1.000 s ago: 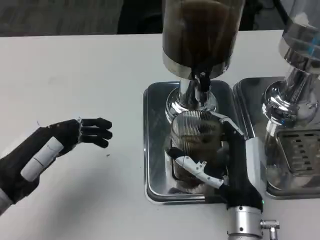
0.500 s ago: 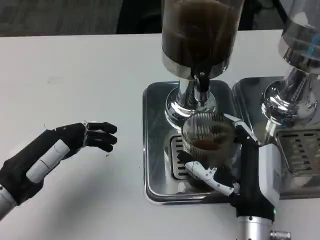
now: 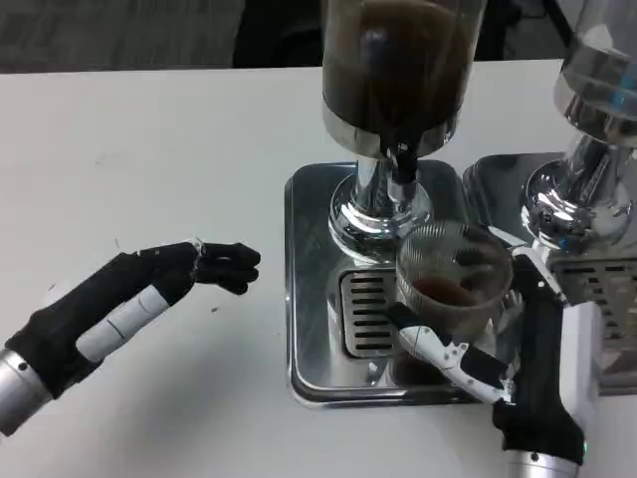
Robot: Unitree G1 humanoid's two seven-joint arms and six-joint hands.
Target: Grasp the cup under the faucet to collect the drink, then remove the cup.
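Observation:
A clear ribbed cup (image 3: 450,284) with dark drink in its bottom is gripped by my right hand (image 3: 518,349), fingers wrapped round its front and right side. It is lifted and sits to the right of the faucet (image 3: 402,164), over the right part of the steel drip tray (image 3: 314,299). The dispenser tank (image 3: 398,65) above holds dark liquid. My left hand (image 3: 149,294) hovers over the white table at the left, fingers stretched toward the tray, holding nothing.
A second dispenser (image 3: 592,129) with its own drip tray (image 3: 602,299) stands at the right, close beside my right hand. The slotted grate (image 3: 366,311) of the near tray is uncovered. Bare white table (image 3: 149,149) lies to the left.
My right hand has carried the cup up and to the right, out from under the faucet, uncovering the grate. My left hand has crept right, toward the tray.

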